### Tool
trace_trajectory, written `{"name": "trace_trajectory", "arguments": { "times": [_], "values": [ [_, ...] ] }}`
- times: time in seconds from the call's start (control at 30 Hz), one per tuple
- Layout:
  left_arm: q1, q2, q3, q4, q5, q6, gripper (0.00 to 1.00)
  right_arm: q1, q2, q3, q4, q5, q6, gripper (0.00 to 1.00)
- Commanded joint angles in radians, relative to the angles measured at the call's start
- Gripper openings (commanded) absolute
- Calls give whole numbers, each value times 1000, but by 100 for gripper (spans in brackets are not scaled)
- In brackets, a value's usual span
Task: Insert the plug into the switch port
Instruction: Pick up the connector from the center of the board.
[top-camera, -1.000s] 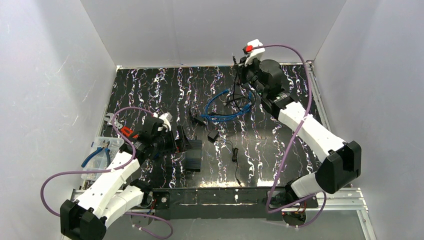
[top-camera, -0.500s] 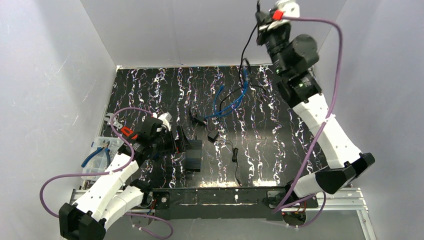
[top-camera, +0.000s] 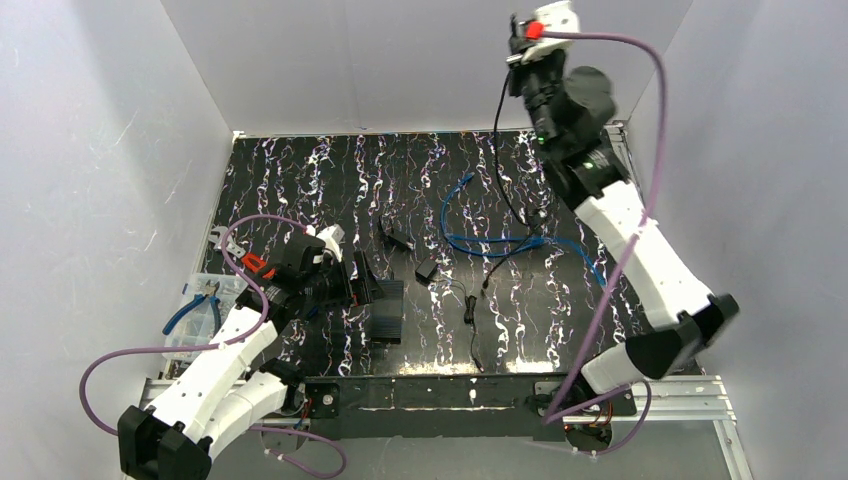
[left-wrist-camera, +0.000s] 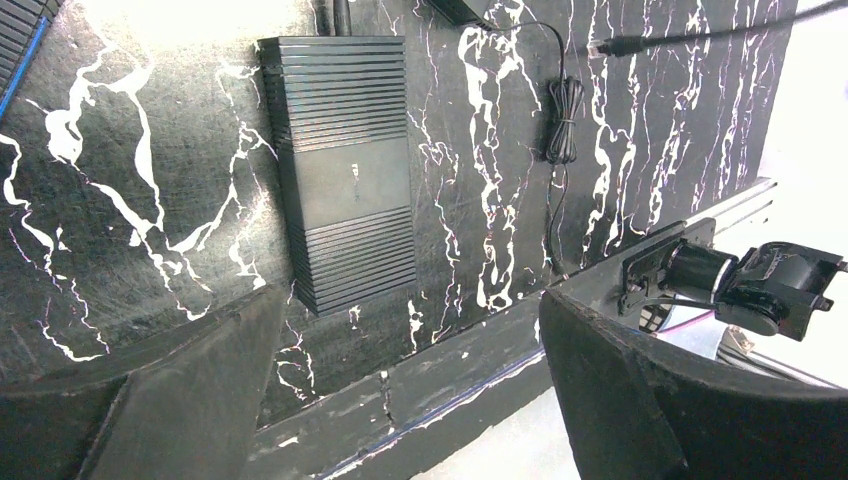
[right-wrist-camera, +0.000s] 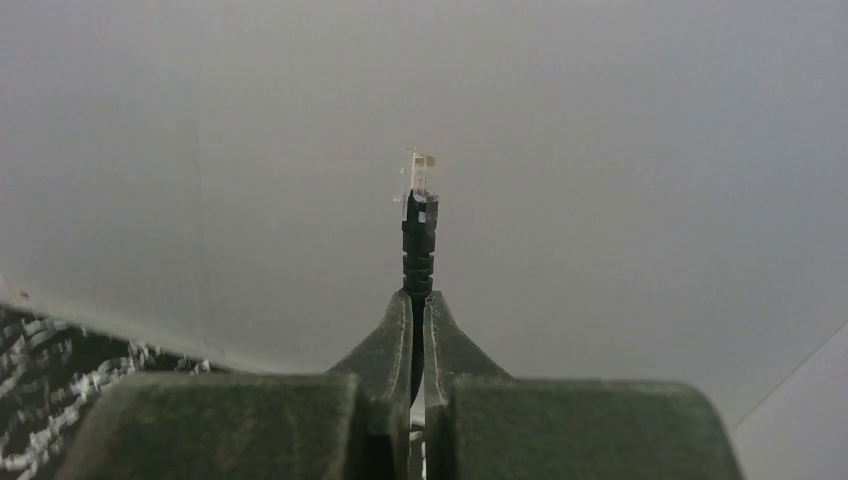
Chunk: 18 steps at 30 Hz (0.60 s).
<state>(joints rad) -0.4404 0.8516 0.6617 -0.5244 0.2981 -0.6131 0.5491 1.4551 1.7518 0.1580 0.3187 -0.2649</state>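
Note:
My right gripper (top-camera: 514, 42) is raised high against the back wall, shut on a black cable (top-camera: 497, 120) just behind its plug. The clear-tipped plug (right-wrist-camera: 419, 185) sticks out past the fingertips (right-wrist-camera: 402, 320) and points at the wall. From the grip the cable hangs down to the mat. The switch (top-camera: 387, 310) is a flat black ribbed box (left-wrist-camera: 345, 170) at the front left of the mat. Its ports do not show. My left gripper (top-camera: 362, 283) hovers just left of the switch, wide open (left-wrist-camera: 408, 300) and holding nothing.
A blue cable (top-camera: 500, 245) loops across mid-mat under the right arm. Another black cable end (left-wrist-camera: 610, 46), a small adapter (top-camera: 426, 272) and a coiled thin cord (top-camera: 469, 308) lie right of the switch. A clear box holds blue-handled pliers (top-camera: 195, 305) at the left edge.
My right arm has swung up from the back of the mat to high against the wall, carrying the black cable. The blue cable was dragged rightward and flattened. The left arm stayed still.

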Motion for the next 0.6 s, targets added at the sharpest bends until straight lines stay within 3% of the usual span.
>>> {"name": "trace_trajectory", "arguments": {
  "times": [0.0, 0.13, 0.23, 0.3, 0.47, 0.57],
  "values": [
    [6, -16, 16, -27, 13, 23, 100, -7, 76, 119, -77, 28, 38, 1],
    [6, -18, 32, -50, -11, 45, 100, -13, 162, 490, -173, -4, 26, 1],
    [6, -22, 30, -41, -14, 42, 99, -13, 164, 556, -162, 10, 19, 1],
    [7, -23, 20, -29, -10, 34, 99, -16, 118, 434, -120, 28, 52, 1],
    [7, -27, -3, -16, 4, 27, 100, -27, -20, -155, 28, 43, 225, 1],
    [8, -41, -1, -36, 0, 36, 100, -57, 0, -192, 32, 19, 297, 1]
  ]
}}
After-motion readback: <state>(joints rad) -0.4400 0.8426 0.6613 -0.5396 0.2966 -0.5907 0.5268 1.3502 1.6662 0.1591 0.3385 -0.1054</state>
